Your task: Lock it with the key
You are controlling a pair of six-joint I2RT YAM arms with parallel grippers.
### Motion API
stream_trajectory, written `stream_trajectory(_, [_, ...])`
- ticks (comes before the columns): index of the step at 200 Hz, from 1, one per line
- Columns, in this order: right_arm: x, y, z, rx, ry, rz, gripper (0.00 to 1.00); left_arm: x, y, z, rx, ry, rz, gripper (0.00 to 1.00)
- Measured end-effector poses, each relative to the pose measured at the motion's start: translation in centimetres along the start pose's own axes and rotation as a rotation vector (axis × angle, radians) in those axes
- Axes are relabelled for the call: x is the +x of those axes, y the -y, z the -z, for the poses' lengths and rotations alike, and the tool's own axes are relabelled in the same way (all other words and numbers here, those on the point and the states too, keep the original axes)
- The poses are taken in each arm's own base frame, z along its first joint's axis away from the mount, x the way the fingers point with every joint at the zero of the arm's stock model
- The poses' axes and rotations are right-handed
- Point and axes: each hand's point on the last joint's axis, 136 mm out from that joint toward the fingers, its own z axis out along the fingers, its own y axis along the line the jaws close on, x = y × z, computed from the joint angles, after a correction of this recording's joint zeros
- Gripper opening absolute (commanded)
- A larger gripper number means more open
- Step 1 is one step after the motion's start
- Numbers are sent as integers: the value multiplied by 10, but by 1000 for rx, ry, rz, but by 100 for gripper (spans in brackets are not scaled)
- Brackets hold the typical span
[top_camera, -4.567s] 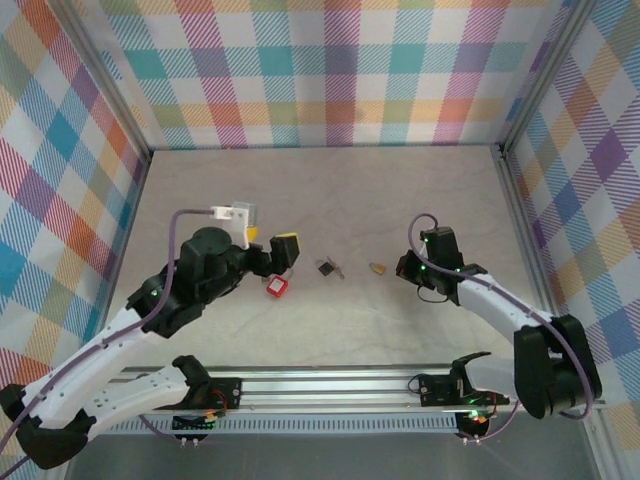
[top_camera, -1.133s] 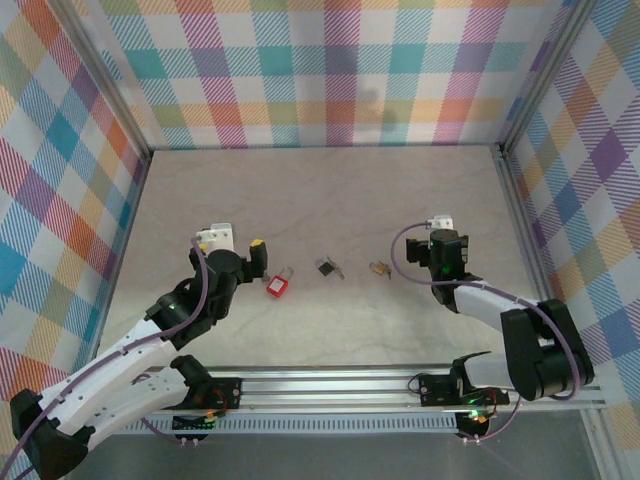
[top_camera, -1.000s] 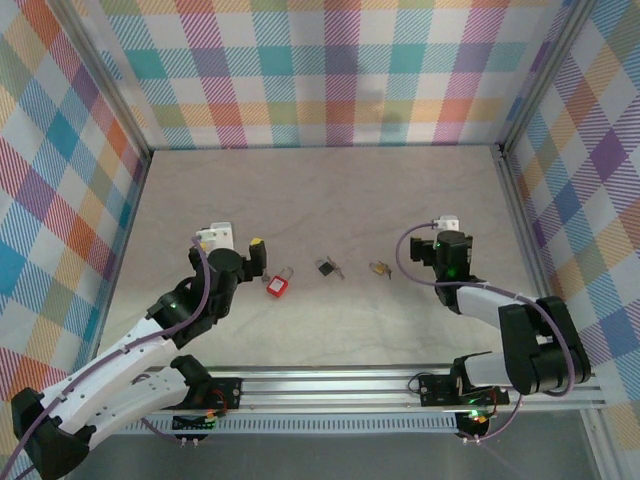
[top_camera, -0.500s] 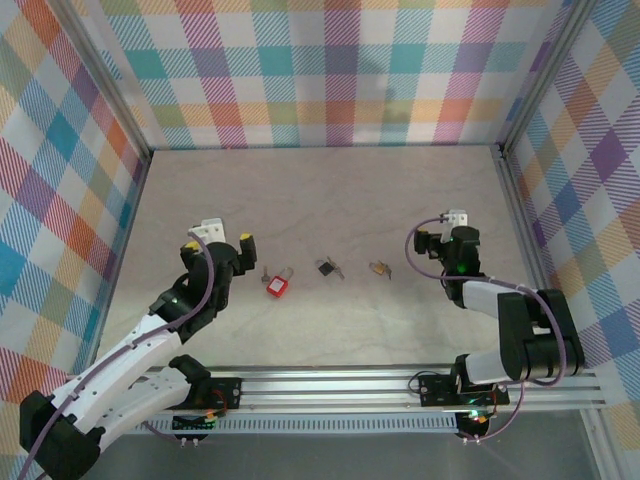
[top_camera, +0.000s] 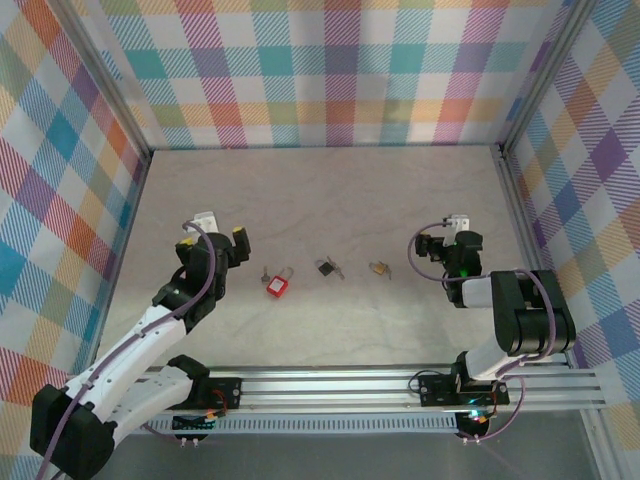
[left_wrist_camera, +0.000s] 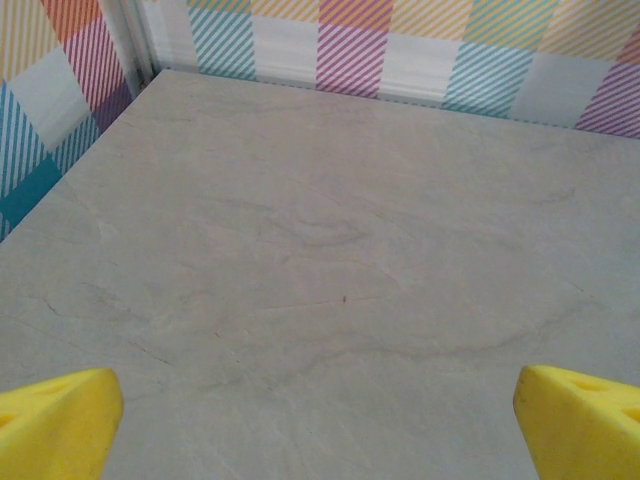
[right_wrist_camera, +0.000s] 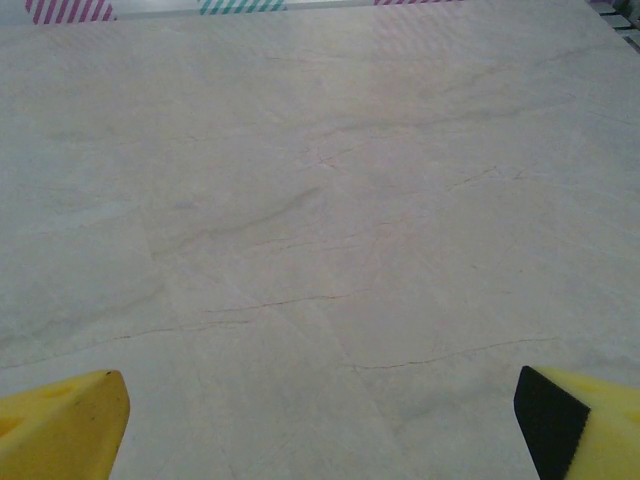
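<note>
At the near edge the arms rise from a metal rail (top_camera: 340, 385), and both lean out over the table (top_camera: 330, 200), the left higher than the right. The left gripper (top_camera: 234, 250) has its jaws spread fully, holding nothing, with the yellow fingertips (left_wrist_camera: 55, 420) at the corners of its wrist view and bare stone between them. The right gripper (top_camera: 424, 256) is just as wide and just as empty. Between the two, in a row, lie a red padlock (top_camera: 277, 287) with a small key (top_camera: 264, 274) touching its left side, then a dark padlock (top_camera: 327, 268), then a brass padlock (top_camera: 378, 268); whether the key sits in the keyhole is too small to tell. The red one lies near the left gripper, the brass one near the right, and neither is touched. The step looks like the arms drawing back after the work. To do the locking well, one gripper should come down over the lock body and pin it flat so it cannot skid on the smooth top, and the other should take the key by its broad head – not the blade – then turn it squarely, with no sideways pull. Beyond the row the table runs on to the checked walls (top_camera: 330, 70)
</note>
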Motion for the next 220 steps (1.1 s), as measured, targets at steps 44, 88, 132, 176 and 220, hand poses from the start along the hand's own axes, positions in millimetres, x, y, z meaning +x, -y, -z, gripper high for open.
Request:
stream_trajectory(44, [0,-2,0,-10,1,-8,99,9,-13,-24,-72,-22,-38,100])
stream_trajectory(88, [0,-2,0,-11,1,-8,99,22,-25,-53,-134,-26,-87,100])
stream_trajectory(132, [0,-2,0,-14,1,-8,99,40,-34,-80,-159,-14,-142,100])
stream_trajectory(176, [0,-3,0,-15,1,-8,99,66,-26,-104,-108,-20,-196,100])
stream_trajectory(220, [0,-3,0,-15,1,-8,99,84,-18,-124,-77,-34,-220,100])
